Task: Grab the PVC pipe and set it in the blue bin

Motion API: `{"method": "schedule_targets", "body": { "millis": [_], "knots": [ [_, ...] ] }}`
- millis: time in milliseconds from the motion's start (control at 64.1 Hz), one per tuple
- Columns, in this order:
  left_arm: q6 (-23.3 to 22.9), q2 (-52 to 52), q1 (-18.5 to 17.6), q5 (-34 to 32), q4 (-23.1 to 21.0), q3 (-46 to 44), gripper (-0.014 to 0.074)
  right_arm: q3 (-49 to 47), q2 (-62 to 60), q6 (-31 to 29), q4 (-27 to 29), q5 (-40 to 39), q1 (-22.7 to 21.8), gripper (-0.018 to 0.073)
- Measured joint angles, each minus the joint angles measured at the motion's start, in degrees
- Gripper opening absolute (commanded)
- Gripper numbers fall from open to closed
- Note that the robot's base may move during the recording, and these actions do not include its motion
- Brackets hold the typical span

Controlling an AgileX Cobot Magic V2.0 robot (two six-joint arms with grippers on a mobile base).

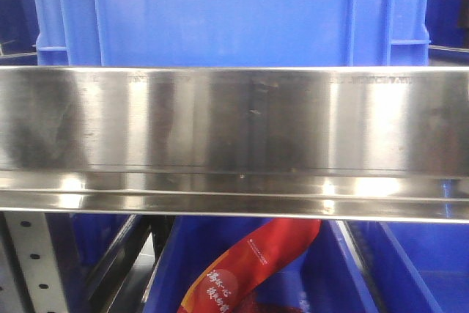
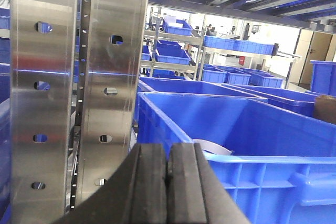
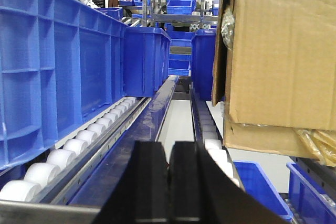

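A broad stainless steel rail (image 1: 234, 141) runs across the whole frame, its face streaked with bright reflections. Above it rises the ribbed wall of a blue bin (image 1: 227, 12). Below the rail, another blue bin (image 1: 410, 269) sits on the lower level, and a red packet (image 1: 249, 269) (white lettering, too small to read) lies tilted inside that bin.

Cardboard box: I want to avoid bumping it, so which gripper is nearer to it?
Right. The right gripper sits shut just below and left of the cardboard box; the left gripper, also shut, faces a blue bin beside a steel upright.
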Motion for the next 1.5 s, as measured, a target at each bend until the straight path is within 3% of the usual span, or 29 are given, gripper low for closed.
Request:
{"method": "schedule_targets", "body": {
  "millis": [218, 406, 624, 718, 889, 1497],
  "knots": [
    [0.00, -0.47, 0.41, -0.11, 1.16, 0.64, -0.0111, 0.00, 0.00, 0.00, 0.00, 0.00, 0.00, -0.0162],
    [-0.44, -4.85, 2.39, -0.11, 8.45, 6.85, -0.0111, 0.00, 0.00, 0.00, 0.00, 0.00, 0.00, -0.0162],
    [-14.22, -18.31, 8.38, 0.23, 17.24, 20.17, -0.0111, 0.00, 0.00, 0.00, 0.00, 0.00, 0.00, -0.0162],
    [-16.39, -23.33, 10.92, 0.23, 19.21, 24.54, -0.0111, 0.00, 0.00, 0.00, 0.00, 0.22, 0.00, -0.0162],
    [-17.13, -24.12, 14.28, -1.83, 20.00, 30.30, -0.0111, 0.13, 0.00, 0.00, 0.00, 0.22, 0.00, -0.0162],
    [-13.36, -24.23, 13.76, -4.57, 19.35, 31.77, -0.0111, 0.13, 0.00, 0.00, 0.00, 0.22, 0.00, -0.0162]
  ]
}}
